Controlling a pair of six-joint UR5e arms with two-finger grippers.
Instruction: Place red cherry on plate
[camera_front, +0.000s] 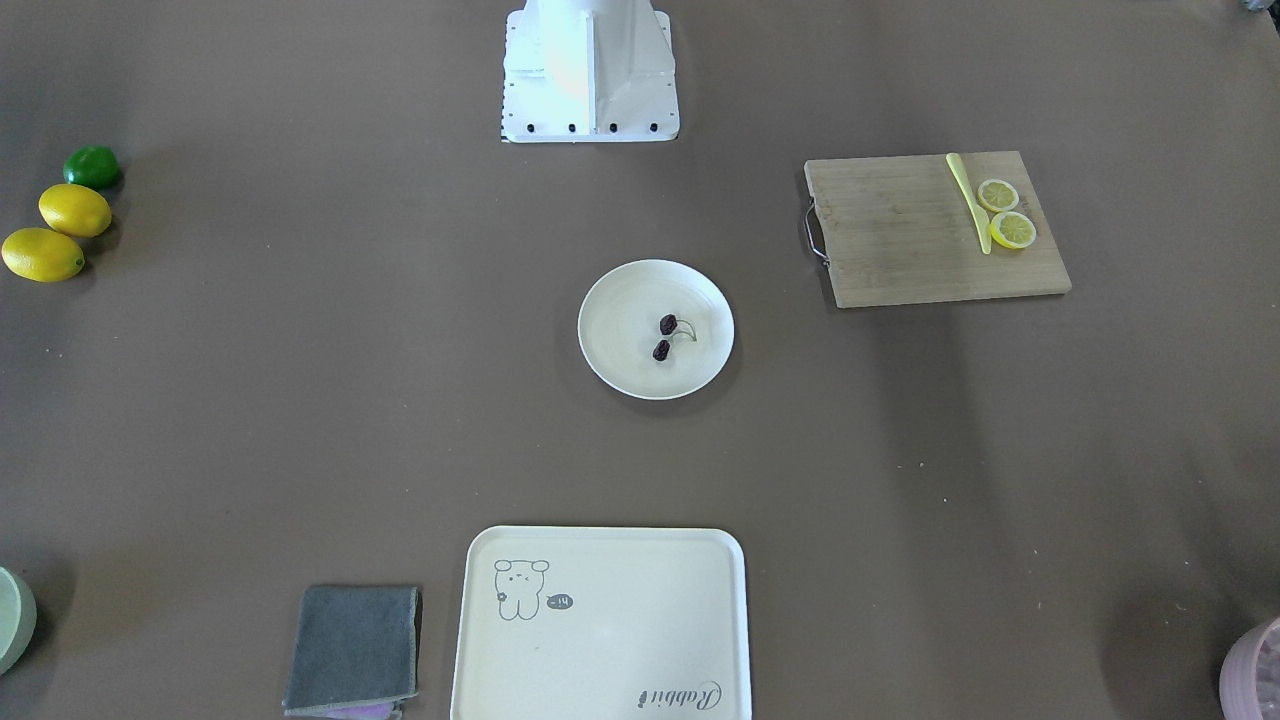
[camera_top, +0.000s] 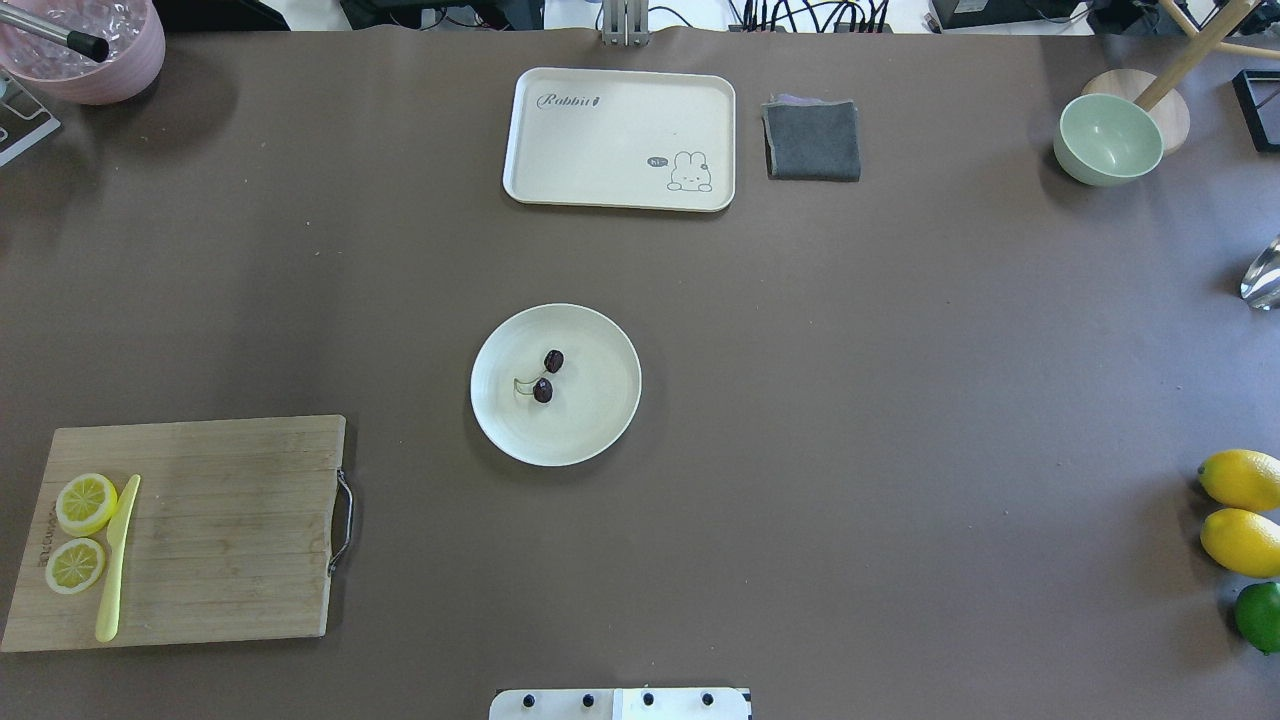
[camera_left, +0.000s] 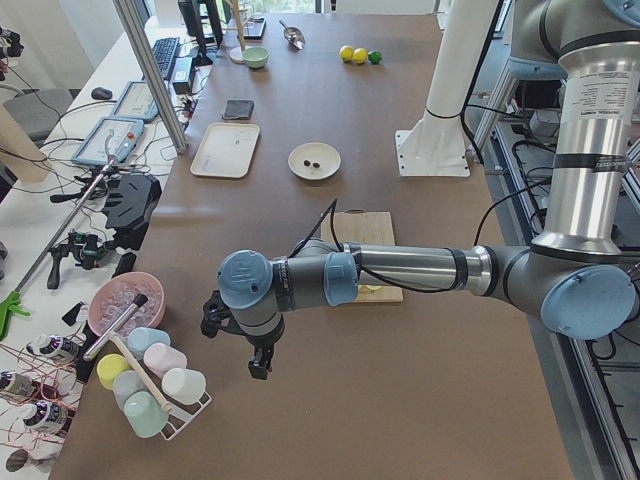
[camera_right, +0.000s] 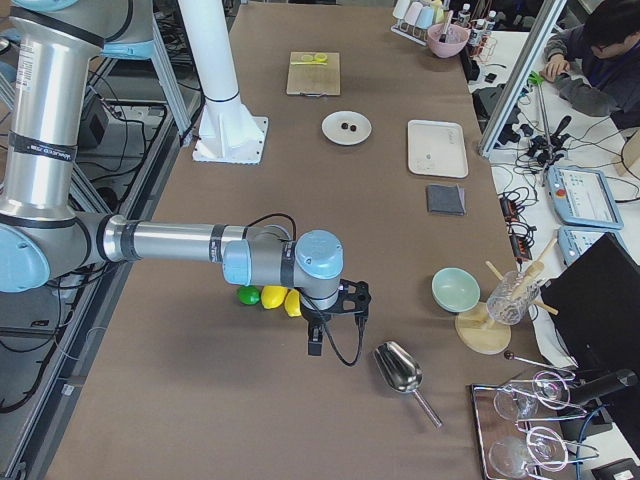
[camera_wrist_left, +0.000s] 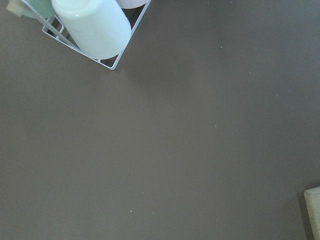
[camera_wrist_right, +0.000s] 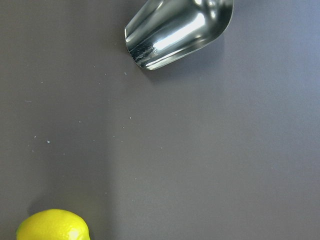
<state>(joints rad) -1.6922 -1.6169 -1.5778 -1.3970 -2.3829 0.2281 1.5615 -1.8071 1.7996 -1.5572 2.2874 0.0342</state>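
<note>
The red cherry, two dark maroon fruits on thin stems, lies inside the round cream plate at the table's middle. Neither arm reaches into the front-facing or overhead views. The exterior left view shows my left gripper hanging over bare table at the left end, far from the plate. My right gripper hangs at the opposite end beside the lemons, equally far from the plate. Both grippers are wide open.
A cutting board holds lemon slices and a yellow knife. The rabbit tray, grey cloth and green bowl stand at the far side. Lemons, a metal scoop and a cup rack lie at the ends.
</note>
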